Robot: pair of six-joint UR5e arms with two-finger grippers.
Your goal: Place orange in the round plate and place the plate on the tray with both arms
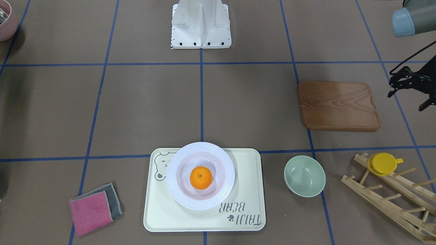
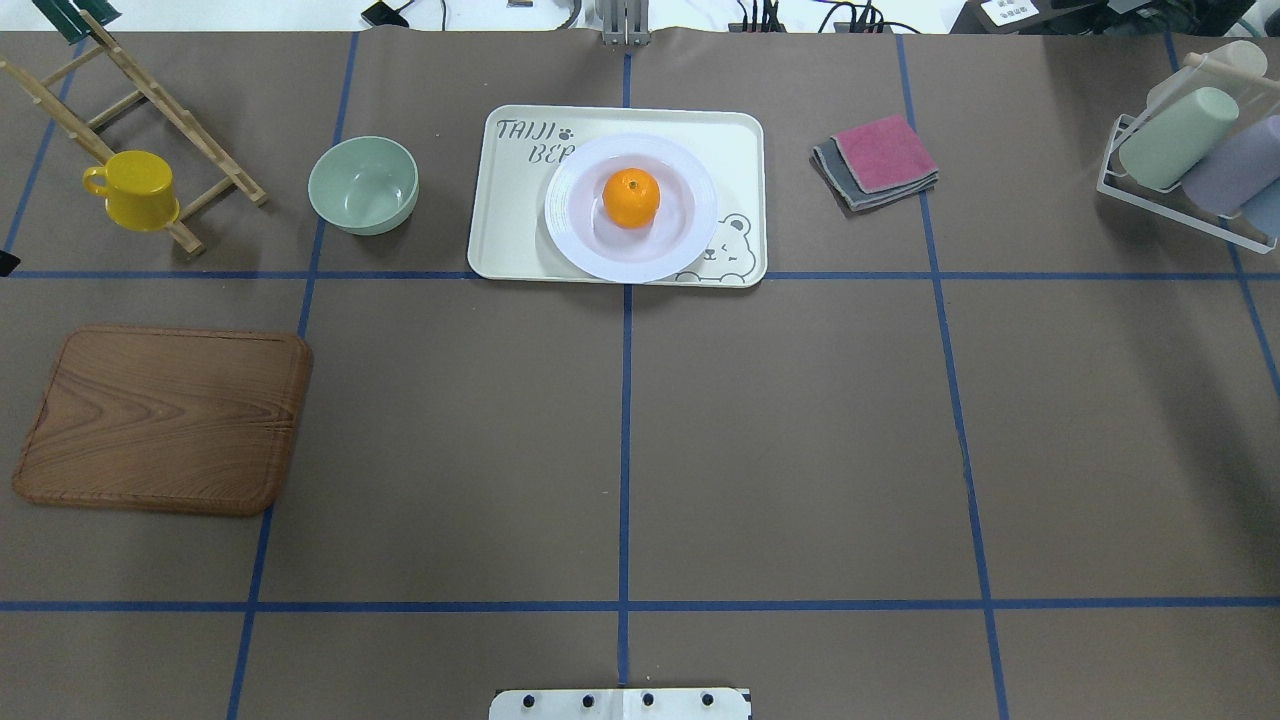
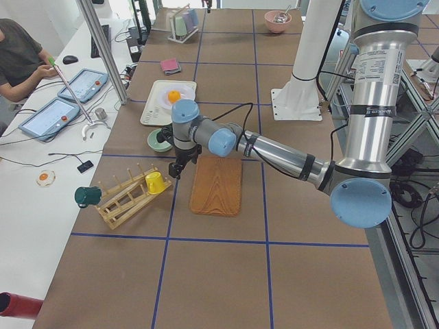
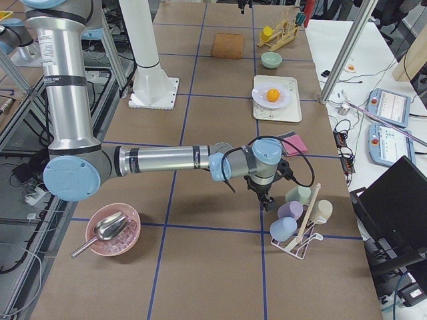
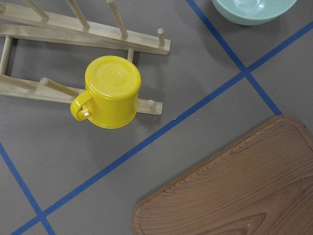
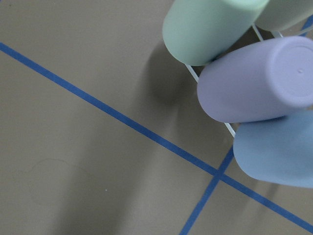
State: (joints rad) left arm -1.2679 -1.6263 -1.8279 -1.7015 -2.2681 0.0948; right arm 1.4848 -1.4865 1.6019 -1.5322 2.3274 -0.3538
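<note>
Bright-orange orange [image 1: 201, 177]; glossy white plate [image 1: 177, 183]

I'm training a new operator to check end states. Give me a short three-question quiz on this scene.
1. True or false: the orange lies in the round plate.
2. The plate rests on: A) the wooden board, B) the tray, C) the bare table.
3. What colour is the bowl beside the tray?
Key: 1 true; 2 B; 3 pale green.
</note>
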